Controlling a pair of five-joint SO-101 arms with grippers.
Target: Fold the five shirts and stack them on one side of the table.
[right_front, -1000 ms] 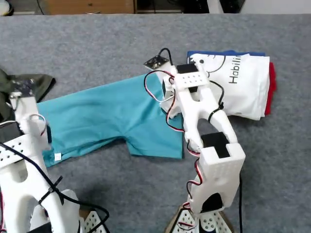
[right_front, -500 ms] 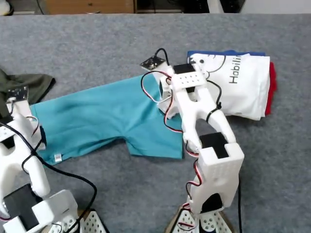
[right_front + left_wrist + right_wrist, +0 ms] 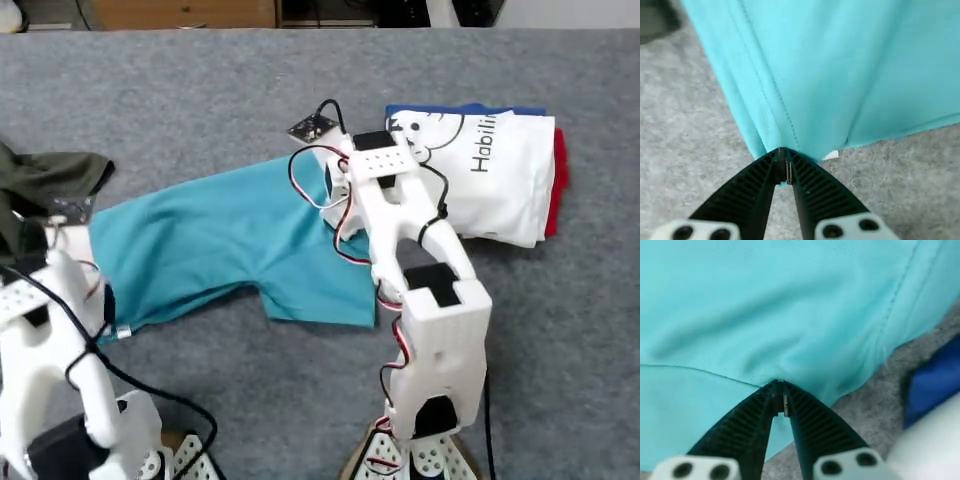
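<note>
On grey felt table | left fingers, right fingers pinching smooth teal shirt

Teal shirt: plain, small white tag at its hem. Stack: white shirt with black print on top, blue shirt and red shirt edges under it. Dark olive shirt: plain. Table: mottled grey. Left gripper, right gripper: black, ribbed.

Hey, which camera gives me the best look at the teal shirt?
The high view: the teal shirt lies there nearly whole on the table. The left wrist view gives a close patch clamped in the left pincer; the right wrist view, one in the right pincer.
</note>
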